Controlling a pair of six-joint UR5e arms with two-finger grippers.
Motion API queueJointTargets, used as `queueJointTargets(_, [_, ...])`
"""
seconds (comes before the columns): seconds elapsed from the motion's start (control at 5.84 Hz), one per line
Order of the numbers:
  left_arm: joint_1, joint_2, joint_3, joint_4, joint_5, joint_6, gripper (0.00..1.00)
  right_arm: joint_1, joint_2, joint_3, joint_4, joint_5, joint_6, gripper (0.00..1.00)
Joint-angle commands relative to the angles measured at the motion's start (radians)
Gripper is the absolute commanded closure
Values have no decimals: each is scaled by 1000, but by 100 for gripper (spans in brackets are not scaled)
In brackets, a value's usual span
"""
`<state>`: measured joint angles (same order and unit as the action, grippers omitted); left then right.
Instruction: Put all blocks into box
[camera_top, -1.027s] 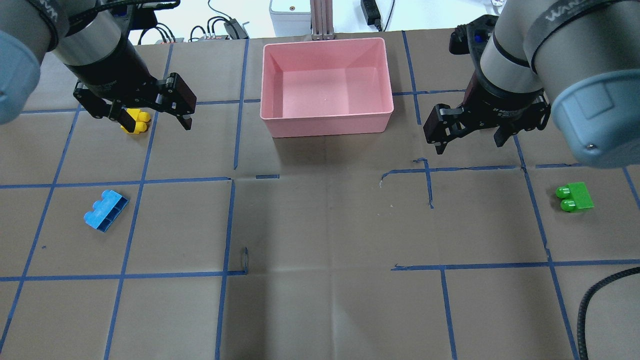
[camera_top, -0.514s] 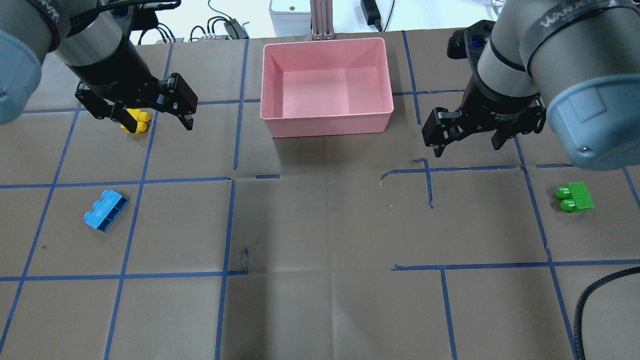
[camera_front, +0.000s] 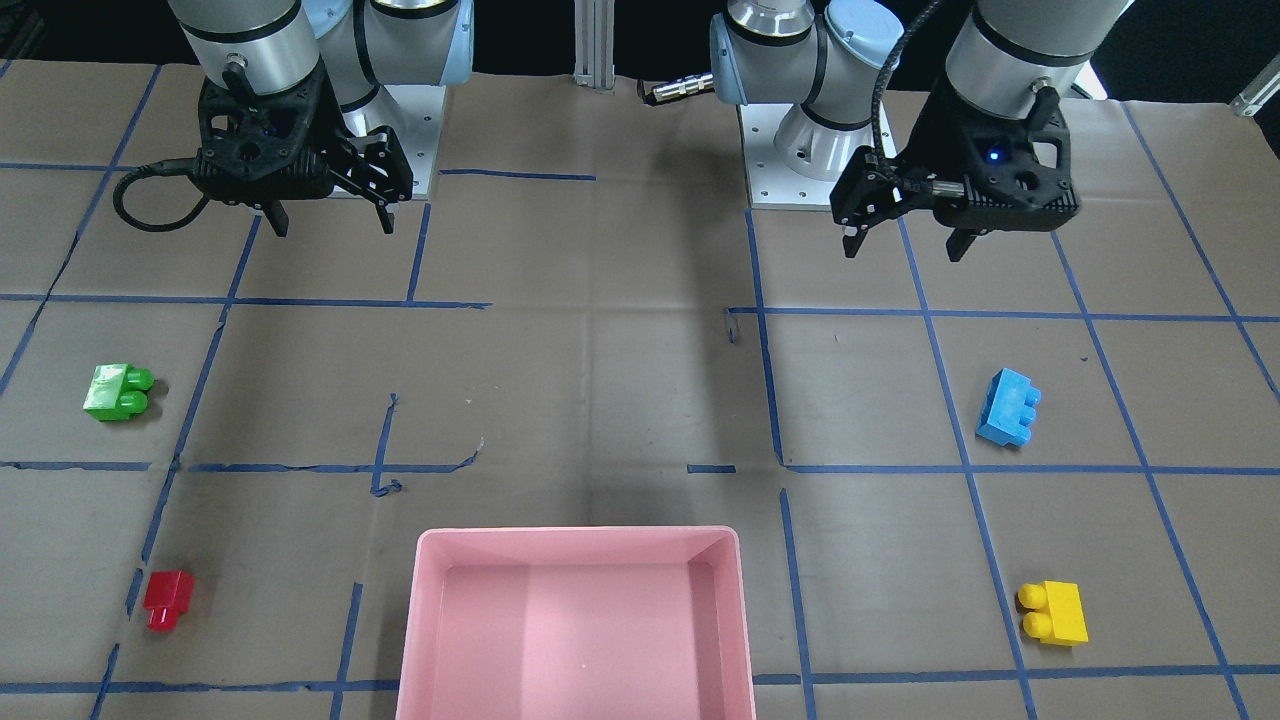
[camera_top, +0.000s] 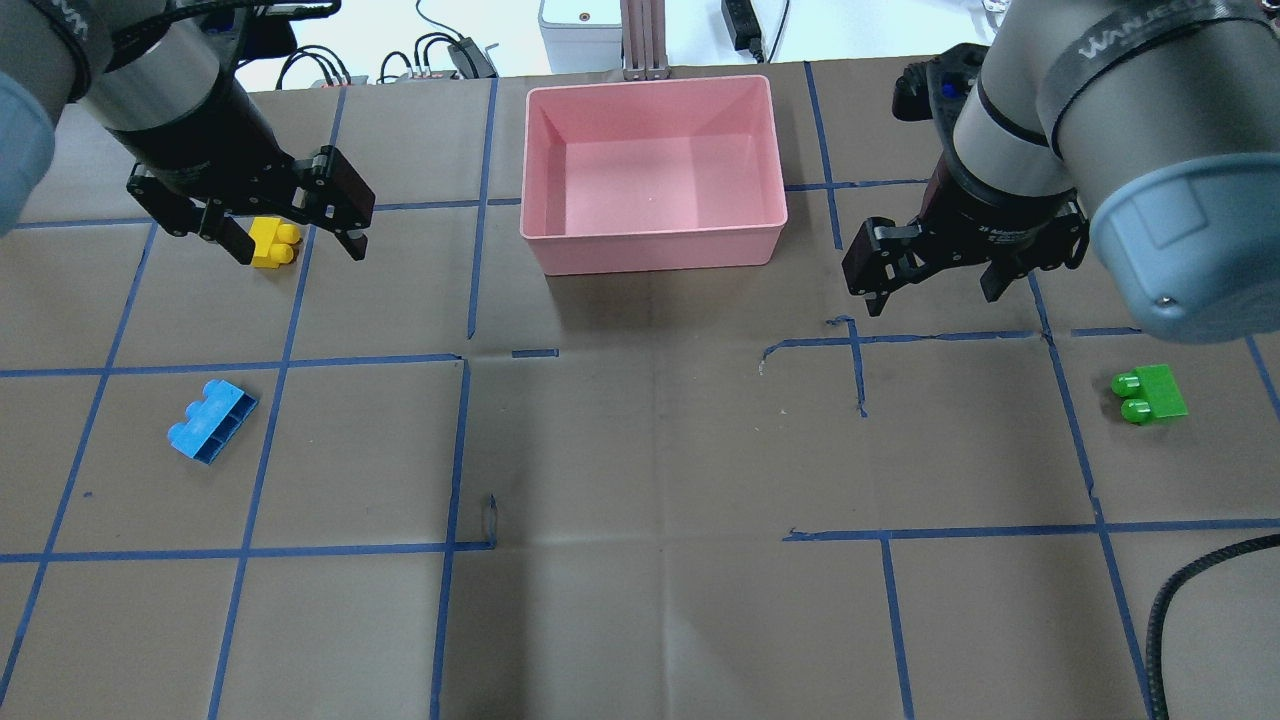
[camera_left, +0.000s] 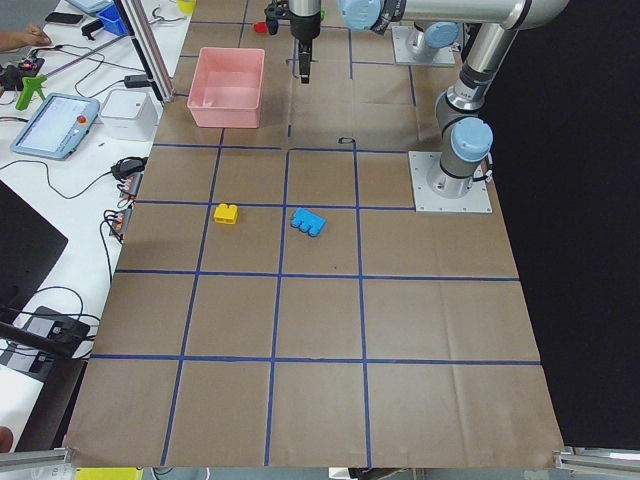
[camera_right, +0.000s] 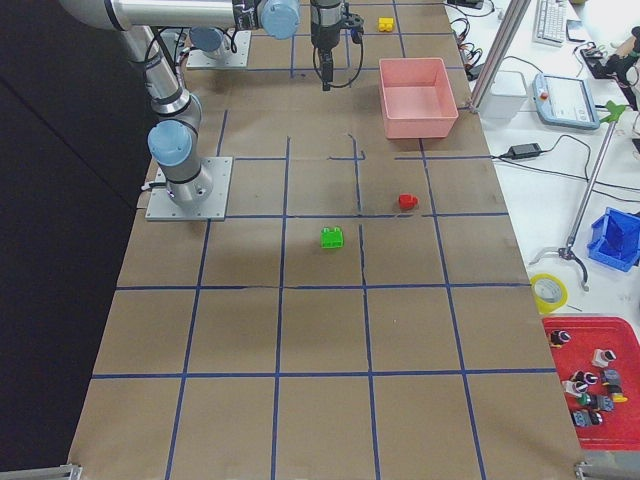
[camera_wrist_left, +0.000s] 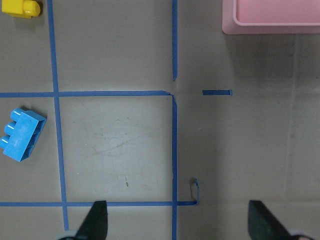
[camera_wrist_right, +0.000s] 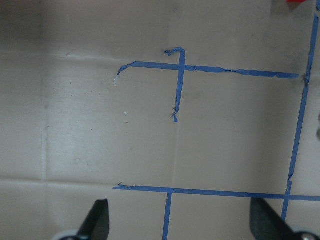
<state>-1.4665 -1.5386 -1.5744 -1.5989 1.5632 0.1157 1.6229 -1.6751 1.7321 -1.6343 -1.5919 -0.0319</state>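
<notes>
we hold both jaws apart and empty above the worktop. the blocks, yellow, blue, green and red, lie outside the box, on their sides; closing across the round studs could squirt one away.

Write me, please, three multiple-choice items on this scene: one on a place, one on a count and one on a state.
1. Where is the yellow block? A in the box; B on the table, left of the box in the overhead view; C on the box's rim.
2. How many blocks lie in the box? A four; B two; C none.
3. How do the left gripper's fingers stand? A apart, holding nothing; B shut on a block; C shut, empty.
Answers: 1 B, it rests on the table outside the box; 2 C, the overhead view shows the box's floor bare; 3 A, the left wrist view shows both fingers wide apart with nothing between.
</notes>
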Motion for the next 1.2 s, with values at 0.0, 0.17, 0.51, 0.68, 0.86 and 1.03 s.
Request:
queueJointTargets(0.0, [174,2,-16,-3,1,178,1,0,0,1,-1,3,-6,0])
queueJointTargets(0.17, [286,5,-38,-4,8,359,1,0,0,1,-1,3,-6,0])
queueJointTargets(0.51, [452,25,-91,-3,14,648,1,-2,2,1,-1,3,-6,0])
queueJointTargets(0.68, [536,25,-113,2,12,733,1,-8,2,3,-1,3,-11,0])
queueJointTargets(0.86, [575,23,-116,4,11,824,1,-44,0,3,-4,-9,-101,0])
queueJointTargets(1.03, [574,11,-116,16,9,850,1,-175,-6,3,-2,-8,-266,0])
